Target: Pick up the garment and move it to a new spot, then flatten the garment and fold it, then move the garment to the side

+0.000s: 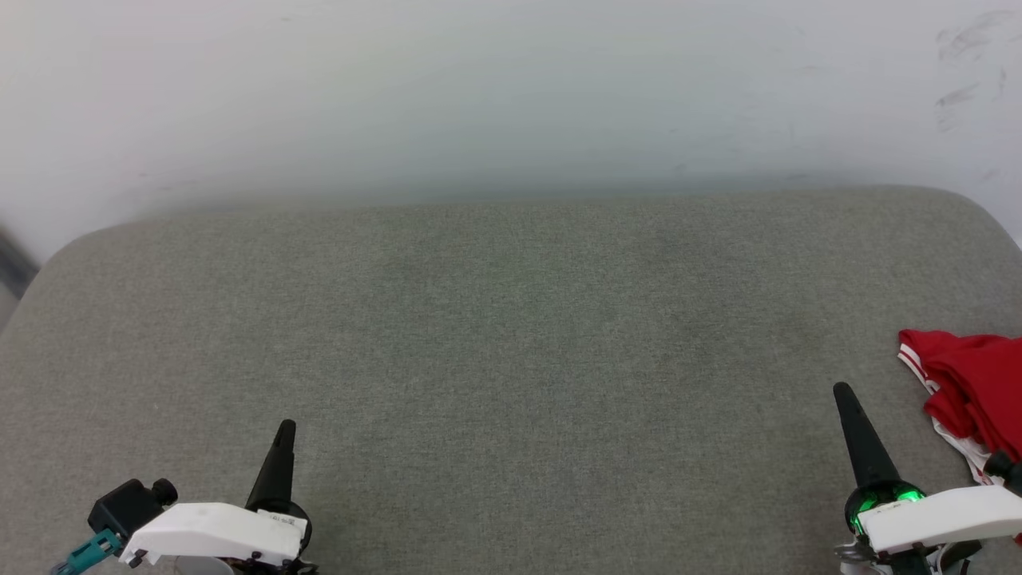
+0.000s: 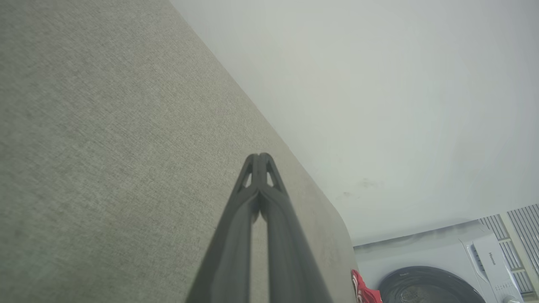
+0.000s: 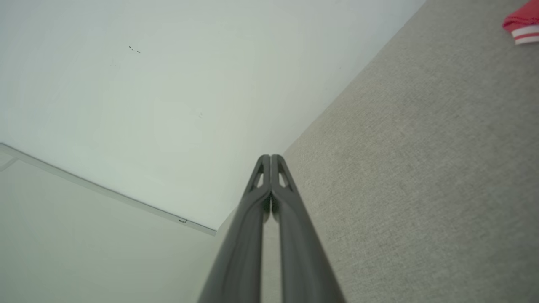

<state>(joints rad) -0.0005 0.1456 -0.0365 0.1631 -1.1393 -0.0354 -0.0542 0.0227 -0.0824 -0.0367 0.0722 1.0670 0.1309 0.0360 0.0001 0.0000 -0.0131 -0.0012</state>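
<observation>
The garment, red with a white red-striped sleeve edge, lies bunched at the far right edge of the grey cushioned surface, partly cut off by the frame. My right gripper is shut and empty, just left of the garment and apart from it. At the lower left my left gripper is shut too, holding nothing. In the left wrist view the closed left gripper points over the cushion, with a red scrap of the garment low at right. The right wrist view shows the shut right gripper and the garment's striped sleeve in the top right corner.
A pale wall rises behind the cushion's rounded far edge. A washing machine with a dark round door stands beyond the cushion's right end in the left wrist view. Bare grey fabric stretches between the two grippers.
</observation>
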